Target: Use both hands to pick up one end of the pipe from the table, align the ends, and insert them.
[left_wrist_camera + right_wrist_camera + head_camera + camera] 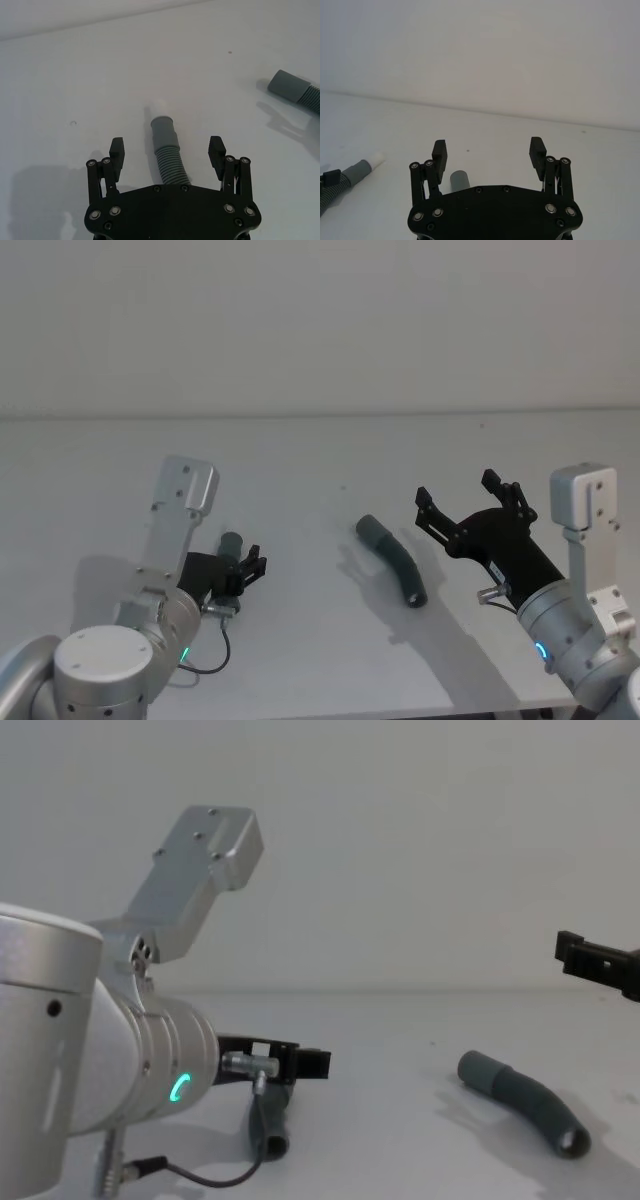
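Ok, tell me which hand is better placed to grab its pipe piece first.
Left. The left hand is low over the white-tipped pipe piece, open fingers lined up either side of it. The right hand, also open, hangs well above the other pipe piece.

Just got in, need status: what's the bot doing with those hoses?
The left claw is low over the table, open, with a finger on each side of the plug-tipped hose piece, not yet gripping it. The right claw is raised and open beside the other hose piece, which lies untouched on the table. The two pieces are apart and nothing is joined.
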